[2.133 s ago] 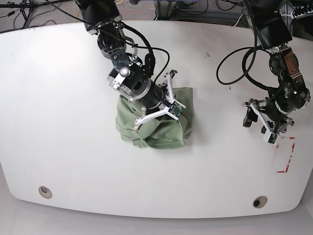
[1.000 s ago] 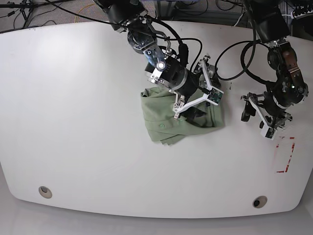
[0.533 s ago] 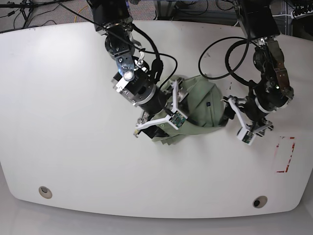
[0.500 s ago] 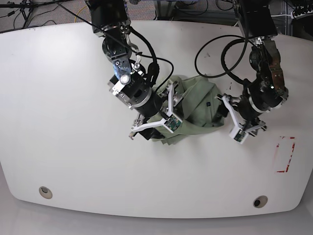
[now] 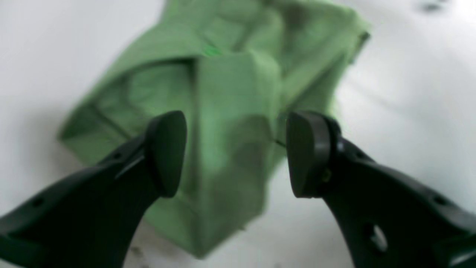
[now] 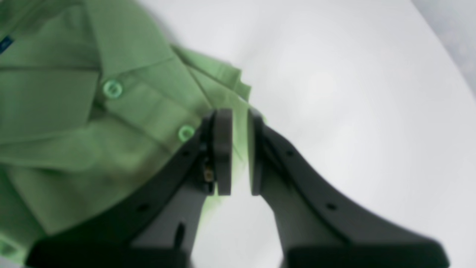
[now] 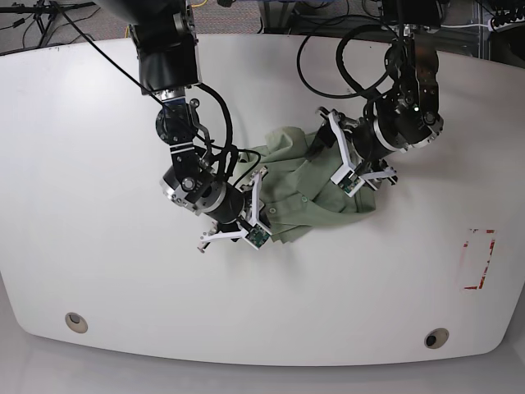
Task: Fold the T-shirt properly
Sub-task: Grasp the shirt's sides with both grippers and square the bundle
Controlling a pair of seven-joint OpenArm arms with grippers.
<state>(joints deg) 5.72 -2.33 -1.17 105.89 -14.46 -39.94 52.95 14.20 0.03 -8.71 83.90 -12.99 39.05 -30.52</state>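
Observation:
The T-shirt (image 7: 308, 193) lies bunched in the middle of the white table (image 7: 98, 123), pale green, with its collar and two buttons showing in the right wrist view. My right gripper (image 6: 240, 152) (image 7: 246, 223) is at the T-shirt (image 6: 74, 111) lower-left edge, jaws almost together with a thin strip of the hem between the pads. At the opposite, right side of the heap my left gripper (image 5: 238, 152) (image 7: 340, 160) hovers open over the T-shirt (image 5: 223, 93), a raised fold of cloth lying between its black fingertips (image 5: 167, 152).
A red taped outline (image 7: 480, 258) marks the table's right side. Two round holes (image 7: 75, 321) (image 7: 435, 338) sit near the front edge. Black cables (image 7: 361, 49) loop from both arms over the back of the table.
My right gripper has moved down, nearly shut, to the shirt's edge. The left arm has swung left from beside the shirt to over its right side. The shirt has moved right and spread out somewhat.

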